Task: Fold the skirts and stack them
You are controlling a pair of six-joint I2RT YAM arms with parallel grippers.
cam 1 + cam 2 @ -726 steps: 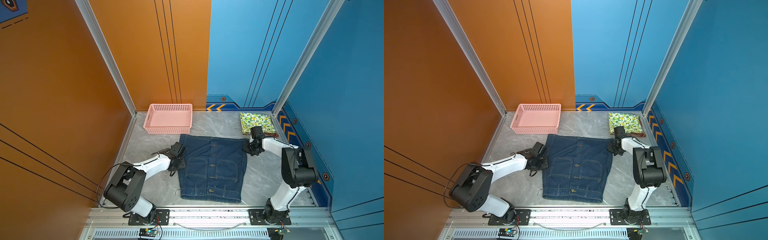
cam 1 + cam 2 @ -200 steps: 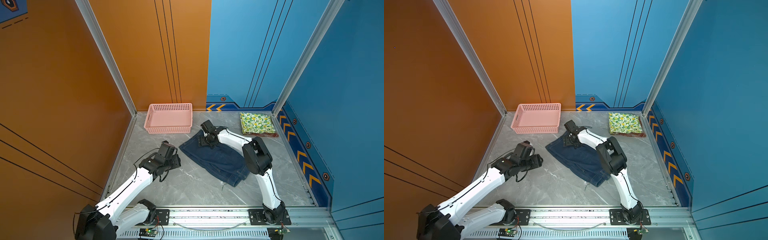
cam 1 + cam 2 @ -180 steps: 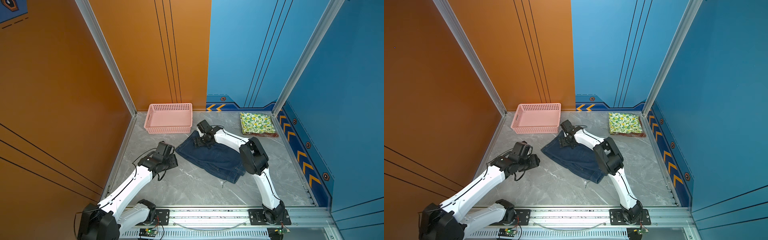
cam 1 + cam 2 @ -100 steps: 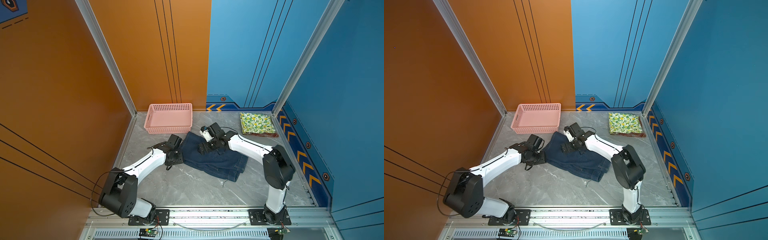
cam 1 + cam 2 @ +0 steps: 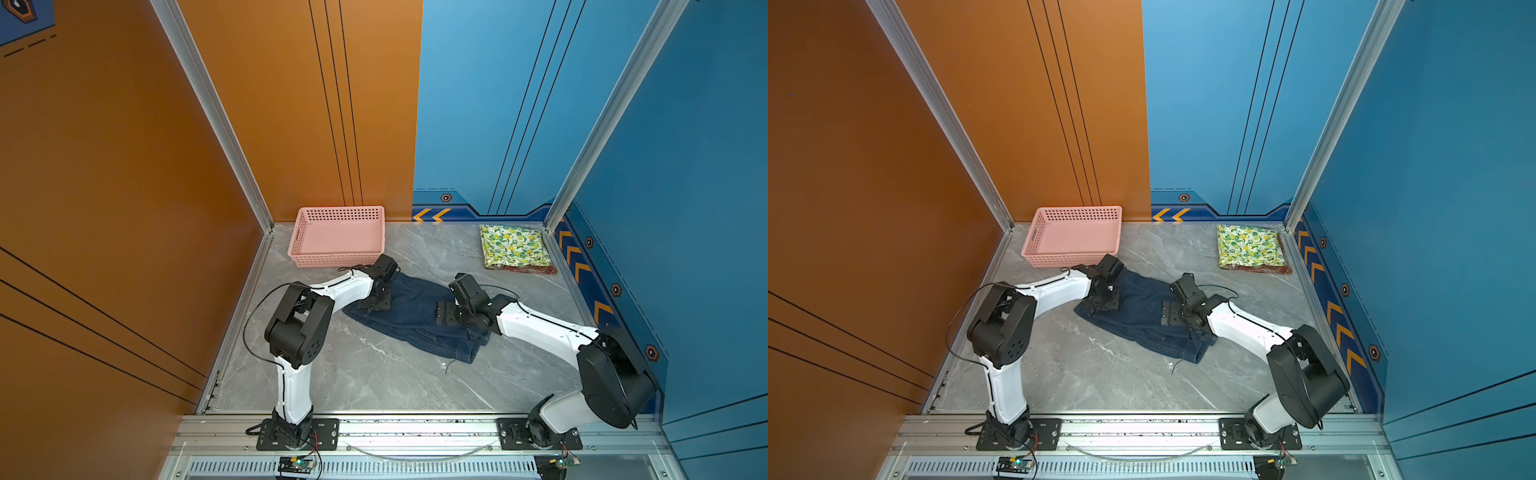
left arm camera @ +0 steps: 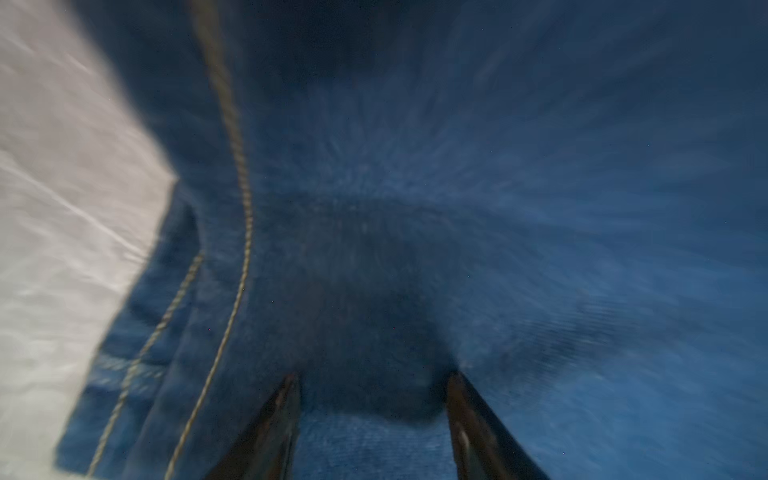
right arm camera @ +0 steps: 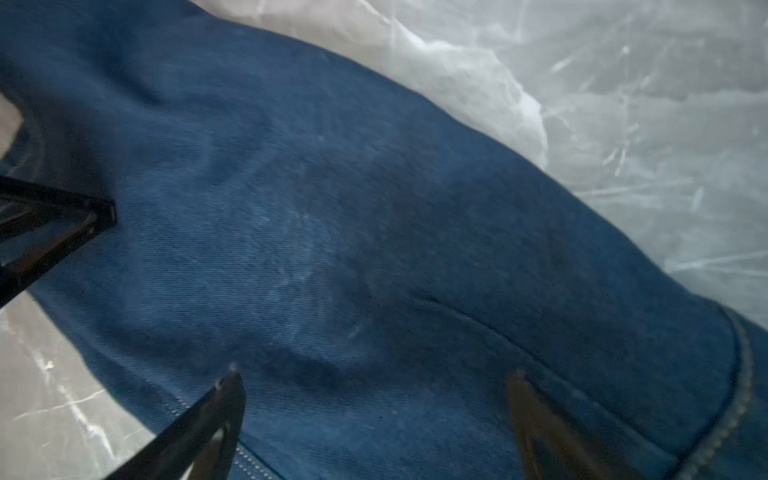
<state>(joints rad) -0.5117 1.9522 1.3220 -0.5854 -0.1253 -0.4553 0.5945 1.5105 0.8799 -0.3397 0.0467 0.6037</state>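
Here, near the pink basket (image 5: 334, 261), left end effector (image 5: 375, 303) part-spread, right end effector (image 5: 444, 313) wide, both over denim skirt (image 5: 415, 309).

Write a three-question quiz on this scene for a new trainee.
1. True or false: the pink basket holds no skirt.
2. What lies on top of the red-brown cloth? A) the pink basket B) the lemon-print skirt C) nothing
3. Fill in: the left claw and the right claw both stand open over the ____ skirt.

Key
1. True.
2. B.
3. Denim: the denim skirt lies between the two arms.
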